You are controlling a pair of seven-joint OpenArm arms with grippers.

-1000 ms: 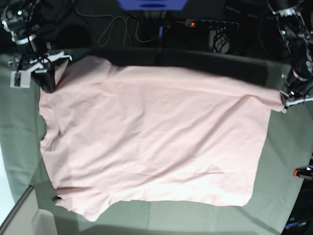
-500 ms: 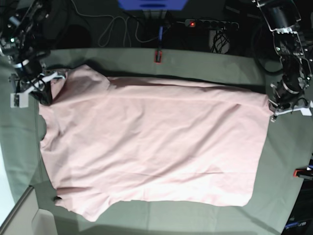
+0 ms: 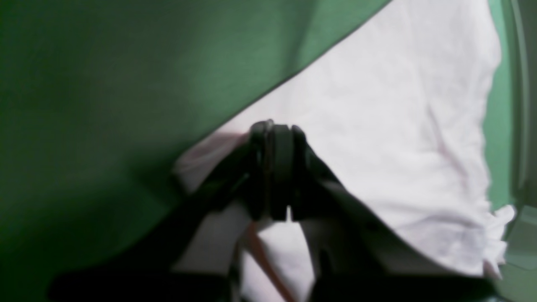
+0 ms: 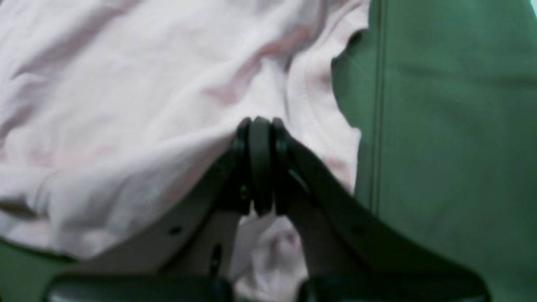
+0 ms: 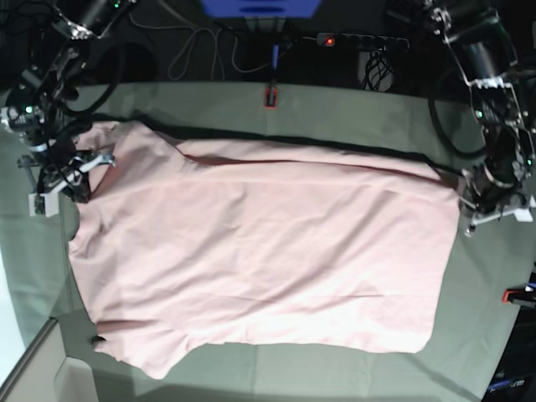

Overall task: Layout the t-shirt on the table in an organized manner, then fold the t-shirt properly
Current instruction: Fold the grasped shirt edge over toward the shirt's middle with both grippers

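Red clamp (image 5: pixel 270 95) and power strip (image 5: pixel 362 40) beyond t-shirt (image 5: pixel 260 260).

This looks like a robotics lab or test bench. The table (image 5: pixel 352 105) is draped in grey-green cloth held by a red clamp (image 5: pixel 270 96) at its far edge. Behind it, on a dark floor, lie a power strip (image 5: pixel 362 40) with a lit red switch and loose cables (image 5: pixel 201 52). Two robot arms flank the table.

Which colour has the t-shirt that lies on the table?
Pale pink t-shirt, plain on the side shown; clearest in the base view.
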